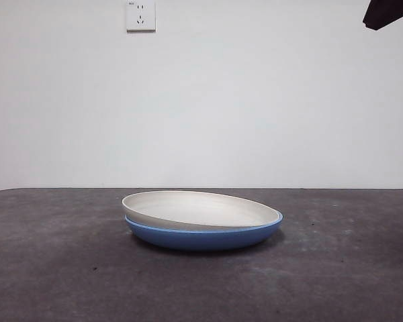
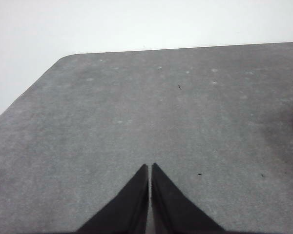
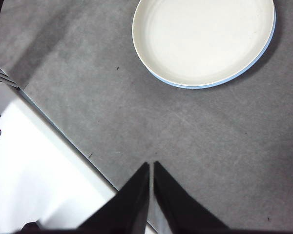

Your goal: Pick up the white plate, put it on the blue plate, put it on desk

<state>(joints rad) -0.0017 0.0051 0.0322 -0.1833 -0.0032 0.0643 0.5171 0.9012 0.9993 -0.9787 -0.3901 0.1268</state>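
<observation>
Two plates sit stacked in the middle of the tabletop [image 1: 67, 268]: the white plate [image 1: 200, 209] rests inside the blue plate [image 1: 205, 236], tilted a little, its one edge riding above the blue rim while the other edge sinks level with it. I judge the stacking step done; what remains, as I read the task, is to get the white plate off again and down onto the bare tabletop.

From my right wrist camera the stack lies ahead of the right gripper [image 3: 151, 165] and well apart from it, with open tabletop between. Its jaws are clenched together, holding nothing. A round plate has no long axis, so I would choose the approach by the raised edge, where the jaws could get under the rim.

My left gripper [image 2: 150, 166] sees only bare tabletop and the wall beyond; its jaws are likewise pressed together and empty, and no plate shows in its view. So I take the right arm as the nearer one. The front camera catches just a black tip at the top corner.
</observation>
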